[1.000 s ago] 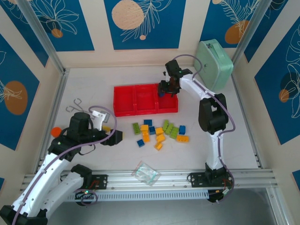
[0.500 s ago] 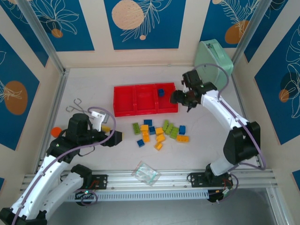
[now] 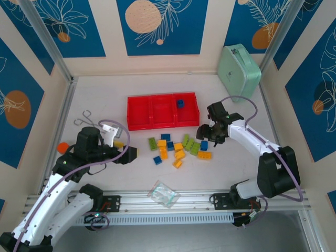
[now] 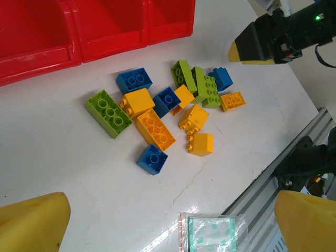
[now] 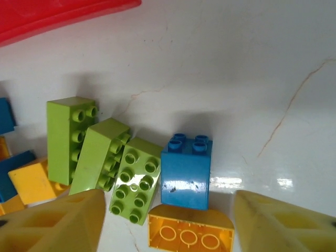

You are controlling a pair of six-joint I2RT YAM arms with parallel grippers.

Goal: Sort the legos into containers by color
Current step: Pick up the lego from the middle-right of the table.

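Just in front of the containers, three joined red bins, fourteen legos lie bunched on the table: six orange-yellow, four green, four blue. One more blue lies inside the rightmost bin. The left end effector hangs high, front-left of the containers, spread wide and empty, while the right end effector, fingers apart and empty, reaches in front of the containers' right end.

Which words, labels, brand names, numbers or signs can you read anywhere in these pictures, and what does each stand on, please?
No text can be read anywhere.
The legos show no legible marking on their studs.
The clear bag carries only a blurred green pattern.
The red containers and the mint-green case look plain.
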